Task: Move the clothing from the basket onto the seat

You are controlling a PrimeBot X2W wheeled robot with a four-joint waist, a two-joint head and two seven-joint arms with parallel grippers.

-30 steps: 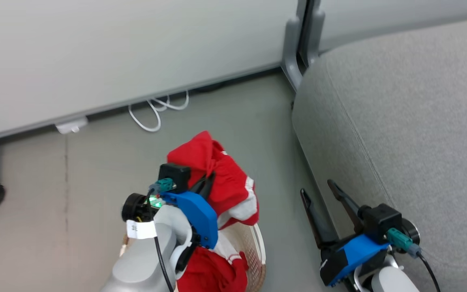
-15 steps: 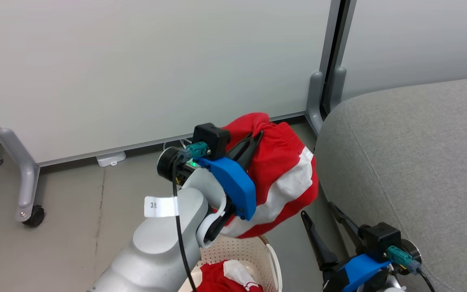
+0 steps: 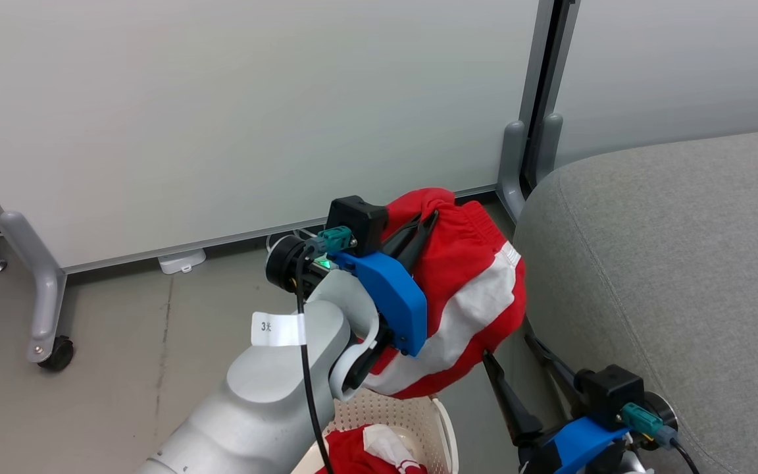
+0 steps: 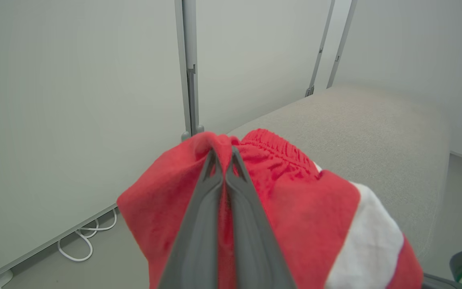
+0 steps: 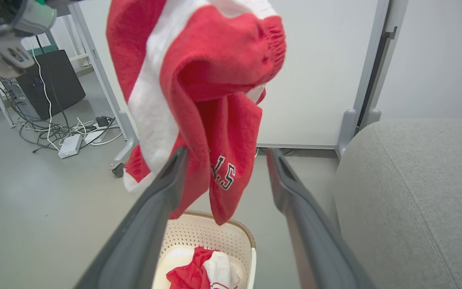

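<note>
- The left gripper (image 3: 428, 217) is pinched tight on a fold near the waistband of one red garment (image 3: 471, 276), hanging just beside the seat (image 3: 682, 263) — not yet over it.
- The seat lies to that gripper's right, so the carry probably goes sideways.
- The right gripper (image 3: 509, 349) sits low beside the seat's front, fingers spread, empty.
- The basket (image 3: 441, 421), beside the seat, holds the other garment (image 3: 366, 454).
</note>
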